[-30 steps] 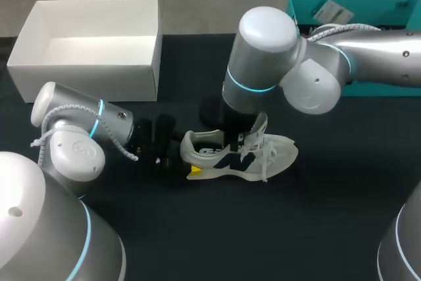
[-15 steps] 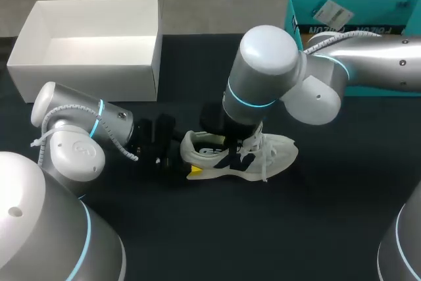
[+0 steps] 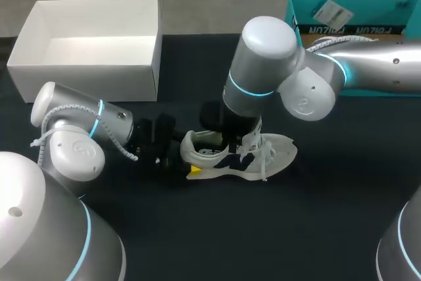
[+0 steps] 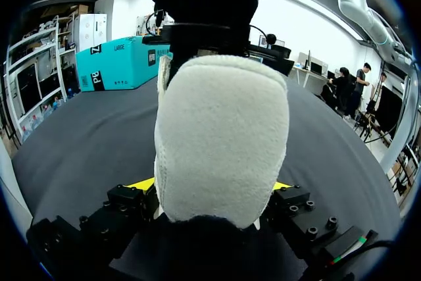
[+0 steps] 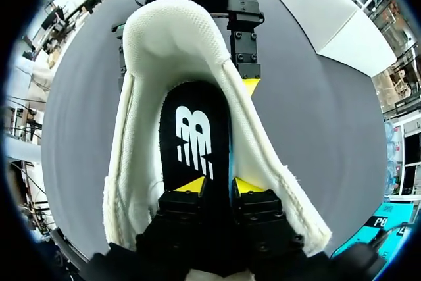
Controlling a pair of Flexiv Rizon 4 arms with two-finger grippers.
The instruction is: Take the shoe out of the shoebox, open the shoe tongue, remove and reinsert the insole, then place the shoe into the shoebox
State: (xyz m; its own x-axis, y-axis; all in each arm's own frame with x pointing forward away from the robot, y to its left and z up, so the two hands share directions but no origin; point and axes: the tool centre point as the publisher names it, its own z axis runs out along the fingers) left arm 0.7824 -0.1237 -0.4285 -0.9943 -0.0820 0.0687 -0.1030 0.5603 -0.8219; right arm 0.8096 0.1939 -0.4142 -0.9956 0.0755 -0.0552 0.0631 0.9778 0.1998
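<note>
A white sneaker point(image 3: 266, 153) with dark side marks lies on the black table, toe to the right. My left gripper point(image 3: 190, 156) stands wide around its heel point(image 4: 220, 129), a finger pressing each side, so it is shut on the shoe point(image 5: 168, 31). My right gripper point(image 3: 230, 144) reaches down into the shoe's mouth. In the right wrist view its fingers point(image 5: 218, 185) stand slightly apart, open, over the black insole point(image 5: 194, 133), which lies inside the shoe. The white shoebox point(image 3: 85, 70) sits at the back left with nothing in it.
A teal box point(image 3: 355, 24) stands at the back right behind my right arm. Bare black tabletop point(image 3: 263, 228) lies in front of the shoe and between the shoe and the white box.
My right arm has come lower and a little toward the heel, into the shoe's mouth, and its fingers have parted slightly. My left arm and the shoe have stayed put.
</note>
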